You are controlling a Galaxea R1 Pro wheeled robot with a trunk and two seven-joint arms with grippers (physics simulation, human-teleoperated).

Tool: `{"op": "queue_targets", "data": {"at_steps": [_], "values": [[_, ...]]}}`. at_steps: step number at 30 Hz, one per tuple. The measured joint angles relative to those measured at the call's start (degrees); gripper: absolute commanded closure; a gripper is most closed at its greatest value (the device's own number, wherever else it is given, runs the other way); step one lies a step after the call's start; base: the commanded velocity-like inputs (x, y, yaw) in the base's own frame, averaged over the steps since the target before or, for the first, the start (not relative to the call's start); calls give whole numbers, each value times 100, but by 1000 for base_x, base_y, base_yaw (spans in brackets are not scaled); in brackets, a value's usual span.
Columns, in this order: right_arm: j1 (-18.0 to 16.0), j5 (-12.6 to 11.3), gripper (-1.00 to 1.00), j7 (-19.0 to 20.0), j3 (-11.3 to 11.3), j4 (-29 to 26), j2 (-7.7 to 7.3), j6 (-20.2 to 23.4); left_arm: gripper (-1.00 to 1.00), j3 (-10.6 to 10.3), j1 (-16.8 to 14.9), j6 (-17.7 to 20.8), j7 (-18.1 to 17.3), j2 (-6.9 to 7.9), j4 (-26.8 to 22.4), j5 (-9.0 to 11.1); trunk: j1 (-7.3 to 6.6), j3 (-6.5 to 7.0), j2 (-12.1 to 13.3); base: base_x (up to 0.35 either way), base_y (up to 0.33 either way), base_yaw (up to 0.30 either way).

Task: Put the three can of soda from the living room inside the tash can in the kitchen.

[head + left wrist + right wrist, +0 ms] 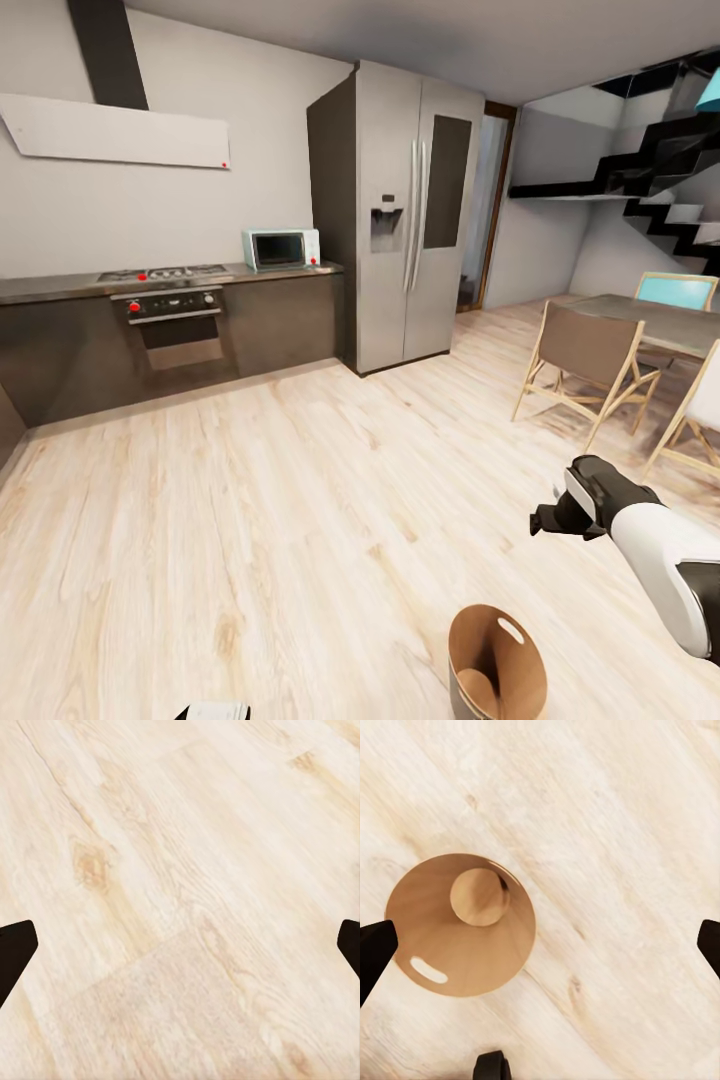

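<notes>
Your right pincer (pixel 540 945): fingers wide apart, holding nothing; bin (pixel 472 945) below it on floor (pixel 622 832), mouth up, base cut off in head view. Left pincer (pixel 180 945) spread, empty.

Even, bright, diffuse light fills the kitchen, with no single lamp visible. The wood floor (pixel 300 520) looks pale and washed out, more so in both wrist views. Shadows are soft: a faint band under the cabinets (pixel 170 340) at 9 o'clock and below the chairs (pixel 590 370) at 3 o'clock. The fridge (pixel 410 210) carries a dull sheen. Straight lines lean toward the edges; wrist-view floor grain is slightly blurred.
</notes>
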Motion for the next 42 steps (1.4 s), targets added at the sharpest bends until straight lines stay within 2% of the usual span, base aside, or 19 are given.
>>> {"op": "queue_targets", "data": {"at_steps": [42], "values": [[4,6,-100,1,9,-3,8,-23,-100,-1,0,10,-4,-5,2,-6,923,-754,-1685,0,0,0]]}}
